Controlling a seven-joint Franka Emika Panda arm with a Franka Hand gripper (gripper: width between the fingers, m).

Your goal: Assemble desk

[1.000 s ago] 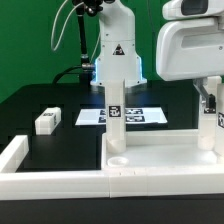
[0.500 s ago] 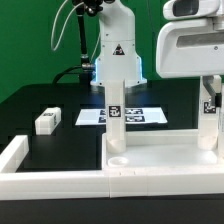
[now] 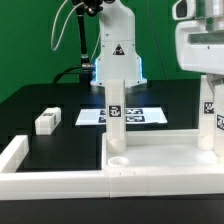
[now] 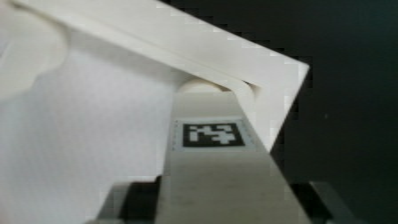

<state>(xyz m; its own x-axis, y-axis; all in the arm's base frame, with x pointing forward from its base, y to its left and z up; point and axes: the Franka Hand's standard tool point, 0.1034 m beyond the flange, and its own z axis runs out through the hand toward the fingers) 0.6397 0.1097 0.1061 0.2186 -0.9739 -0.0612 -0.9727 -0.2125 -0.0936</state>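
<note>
The white tabletop panel (image 3: 165,160) lies flat at the front right of the exterior view. One white tagged leg (image 3: 116,112) stands upright in its near-left corner hole. My gripper (image 3: 211,80) comes down at the exterior view's right edge and is shut on the top of a second leg (image 3: 213,118), which stands upright over the panel's right side. In the wrist view this leg (image 4: 217,135) runs between both dark fingers (image 4: 134,203), its lower end at the panel's (image 4: 89,120) corner. A third leg (image 3: 47,121) lies loose on the black table at the left.
The marker board (image 3: 138,116) lies flat behind the standing leg. A low white border wall (image 3: 20,158) runs along the front and turns back at the left. The arm's white base (image 3: 115,55) stands at the back centre with cables beside it.
The jaws have closed onto the right-hand leg. Gripper and leg are still in the same place.
</note>
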